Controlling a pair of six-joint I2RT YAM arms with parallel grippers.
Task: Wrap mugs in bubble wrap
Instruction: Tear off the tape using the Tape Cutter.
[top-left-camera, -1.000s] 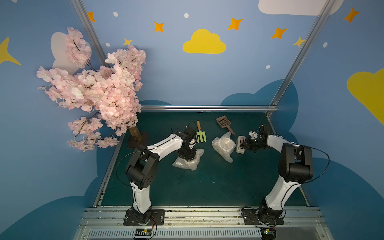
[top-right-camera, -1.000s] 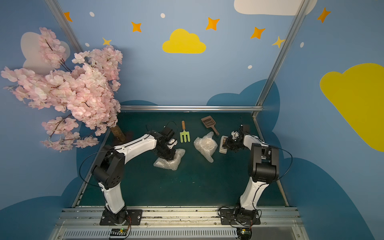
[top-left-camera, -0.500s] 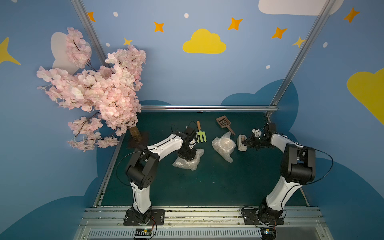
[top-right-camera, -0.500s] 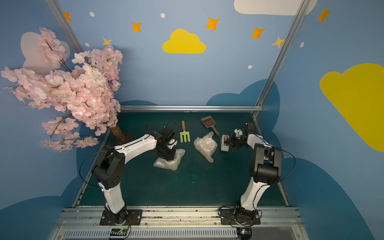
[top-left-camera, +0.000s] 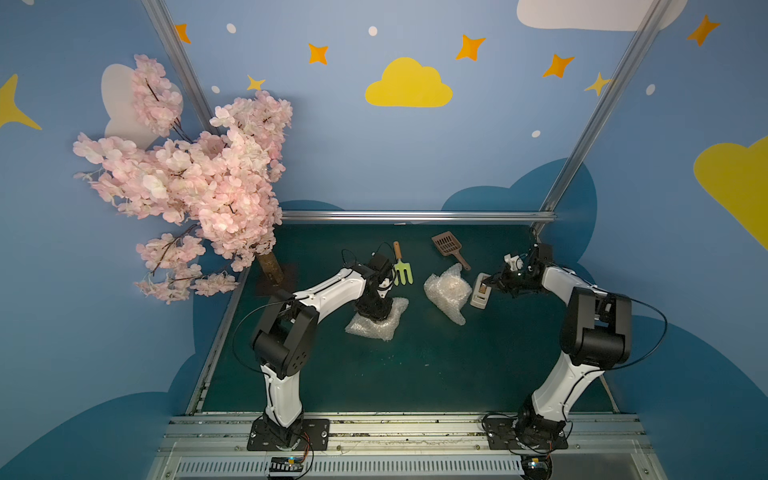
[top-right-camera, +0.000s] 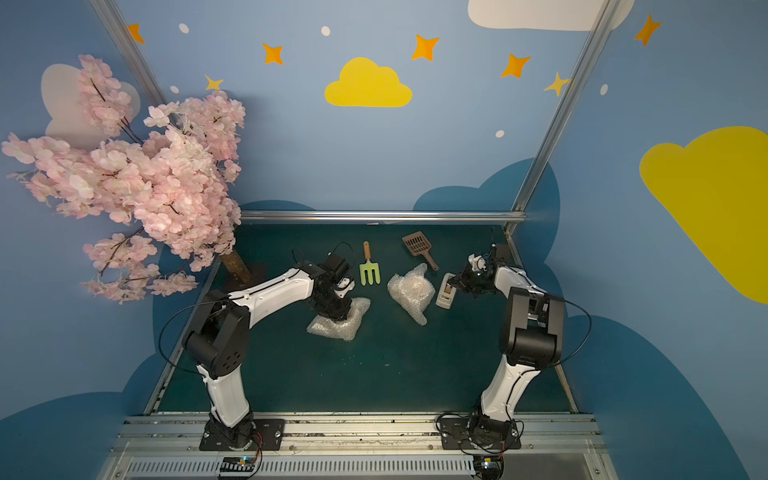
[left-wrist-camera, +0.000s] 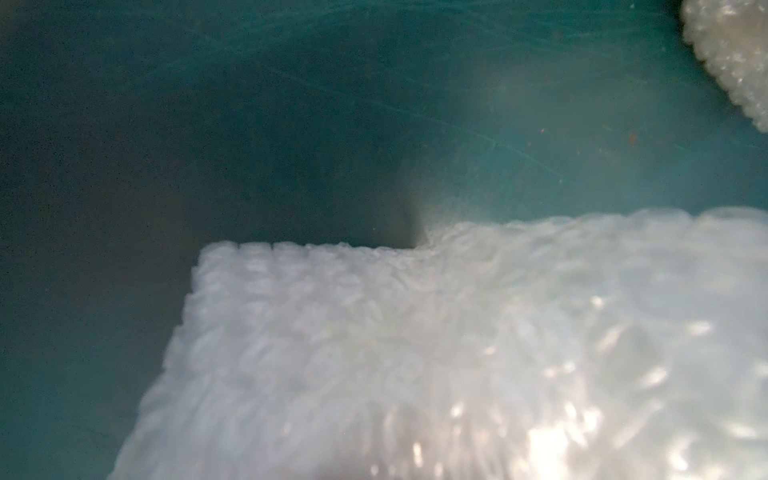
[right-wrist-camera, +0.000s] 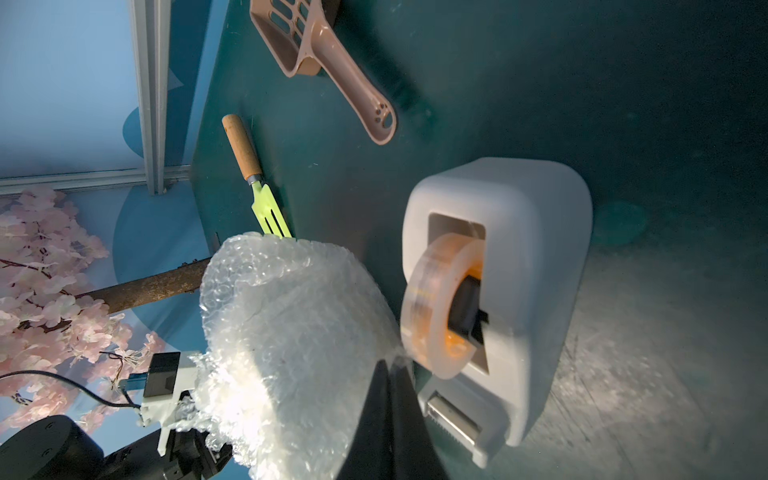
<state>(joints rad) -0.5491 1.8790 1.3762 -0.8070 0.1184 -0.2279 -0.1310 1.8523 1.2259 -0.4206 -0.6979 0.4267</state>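
Observation:
Two bundles of bubble wrap lie on the green table; the mugs are hidden, no ceramic shows. My left gripper (top-left-camera: 374, 309) points straight down into the left bubble wrap bundle (top-left-camera: 368, 329), and that bundle's blurred bubbles (left-wrist-camera: 415, 353) fill the lower half of the left wrist view and cover the jaws. The other bubble wrap bundle (top-left-camera: 446, 291) sits mid-table, rounded and lumpy (right-wrist-camera: 291, 332). My right gripper (right-wrist-camera: 388, 368) is shut, its tips between that bundle and the clear tape roll (right-wrist-camera: 440, 307) of a white tape dispenser (top-left-camera: 480, 296). A thin translucent scrap sits at the tips.
A green hand fork (top-left-camera: 402, 271) with a wooden handle and a brown slotted scoop (top-left-camera: 448, 246) lie behind the bundles. A pink blossom tree (top-left-camera: 199, 187) stands at the back left corner, its trunk (top-left-camera: 270, 266) near the left arm. Metal rails edge the table.
The right arm's wrist and elbow have swung back and to the right while its tips stay at the tape dispenser. The left arm holds still on its bundle.

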